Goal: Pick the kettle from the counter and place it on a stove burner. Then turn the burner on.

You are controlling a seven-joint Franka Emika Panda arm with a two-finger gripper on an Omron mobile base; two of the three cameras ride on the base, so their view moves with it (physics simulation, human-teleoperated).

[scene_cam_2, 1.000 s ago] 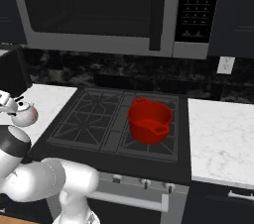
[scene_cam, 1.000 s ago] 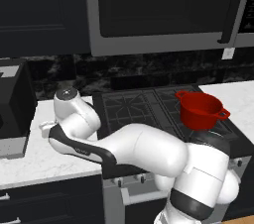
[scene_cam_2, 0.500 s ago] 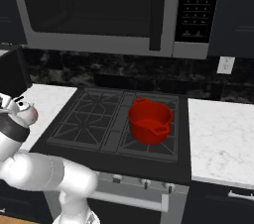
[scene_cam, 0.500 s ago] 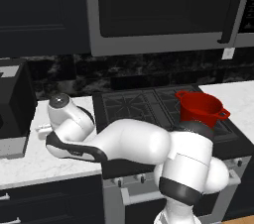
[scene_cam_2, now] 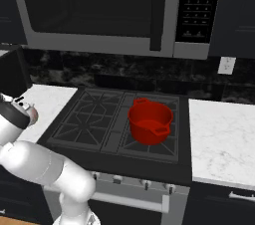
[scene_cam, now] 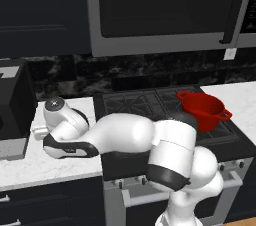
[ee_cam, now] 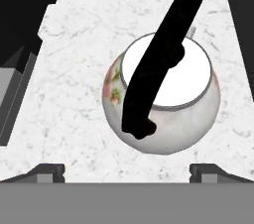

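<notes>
Swung further left and lower across the left base view since a second ago — elbow and forearm now stretched out over the counter (scene_cam: 30,167) at middle left, wrist joint shifted toward the frame's left edge. Nothing else displaced: red pot (scene_cam: 202,110) on the same right-hand grate, base views unshifted.

Step in hand, by judgement: approach to the pick, not yet a grasp. Seen from the hand view, kettle (ee_cam: 163,101) standing upright on the marble at centre frame, black arched handle (ee_cam: 158,64) running diagonally from upper right to lower left across the white lid. Gripper (ee_cam: 127,171) poised above it, fingers (ee_cam: 47,171) spread wide at the lower corners of the frame, clear of the kettle and holding nothing.

Next move, likely: roll the wrist so the fingers straddle the handle across its width rather than along it, then descend and close on the arch near its top. Handle slightly off-centre to the right of the frame — small sideways correction probably needed first.

After that: carry rightward to the stove burner (scene_cam_2: 82,119), front left of the cooktop and bare of pots — then the knob.
</notes>
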